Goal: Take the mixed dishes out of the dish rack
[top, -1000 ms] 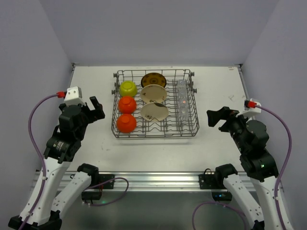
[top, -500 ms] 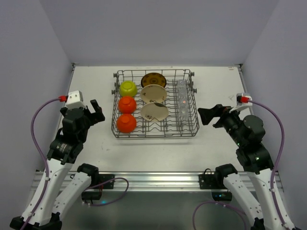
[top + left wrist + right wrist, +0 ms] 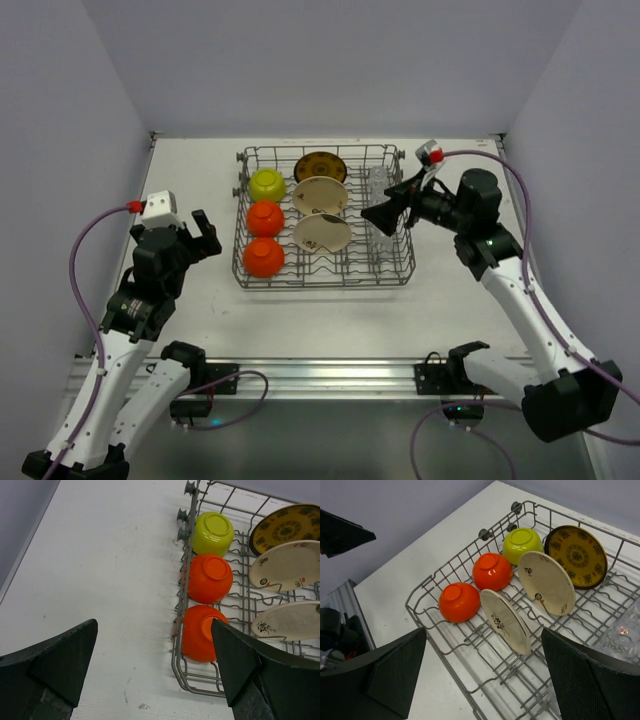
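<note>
Currently right fingers spread wide, empty, hovering over right side of dish rack above clear glasses. Left fingers spread too, empty, left of rack. Risk: glasses transparent, packed close; a fingertip could knock a neighbour or snag wire tines. Plates lean, may topple. Desk white; plain grey walls around.

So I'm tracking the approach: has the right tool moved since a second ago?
Yes. The right tool swung left and up-frame, from beside the dish rack to over its right edge.
</note>
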You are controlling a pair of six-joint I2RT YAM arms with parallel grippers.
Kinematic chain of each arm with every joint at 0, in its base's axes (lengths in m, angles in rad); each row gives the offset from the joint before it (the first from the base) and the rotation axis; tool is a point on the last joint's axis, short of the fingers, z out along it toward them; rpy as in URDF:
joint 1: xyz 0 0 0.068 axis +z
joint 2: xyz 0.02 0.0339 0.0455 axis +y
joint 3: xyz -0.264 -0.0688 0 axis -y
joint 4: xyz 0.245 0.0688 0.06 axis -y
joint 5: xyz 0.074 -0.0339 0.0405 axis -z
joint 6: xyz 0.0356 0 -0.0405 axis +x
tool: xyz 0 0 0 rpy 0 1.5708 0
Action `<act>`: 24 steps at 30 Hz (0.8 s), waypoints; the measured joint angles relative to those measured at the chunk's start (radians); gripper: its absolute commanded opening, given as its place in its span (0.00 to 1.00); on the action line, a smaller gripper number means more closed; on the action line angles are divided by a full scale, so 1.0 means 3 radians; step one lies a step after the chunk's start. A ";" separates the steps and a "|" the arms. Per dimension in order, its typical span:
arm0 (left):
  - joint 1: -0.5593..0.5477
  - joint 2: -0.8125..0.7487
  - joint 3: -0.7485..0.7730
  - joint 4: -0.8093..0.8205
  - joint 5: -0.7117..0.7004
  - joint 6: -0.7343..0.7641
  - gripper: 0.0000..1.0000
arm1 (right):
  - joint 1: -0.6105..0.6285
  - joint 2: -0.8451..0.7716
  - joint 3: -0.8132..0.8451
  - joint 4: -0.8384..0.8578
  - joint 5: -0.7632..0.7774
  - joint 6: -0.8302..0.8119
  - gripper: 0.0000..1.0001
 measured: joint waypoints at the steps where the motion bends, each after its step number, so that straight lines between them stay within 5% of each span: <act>1: 0.0000 0.0000 0.0000 0.0001 0.0015 0.0000 1.00 | 0.0052 0.0150 0.0112 -0.0051 0.0041 -0.0151 0.99; 15: 0.0000 0.0057 -0.0022 0.0075 0.0197 0.0003 1.00 | 0.1403 0.1321 0.0791 -0.0519 0.1597 -0.2082 0.95; 24: 0.0000 0.0111 -0.0022 0.0080 0.0270 0.0006 1.00 | 0.1481 0.2050 0.1095 -0.0684 0.2200 -0.2630 0.79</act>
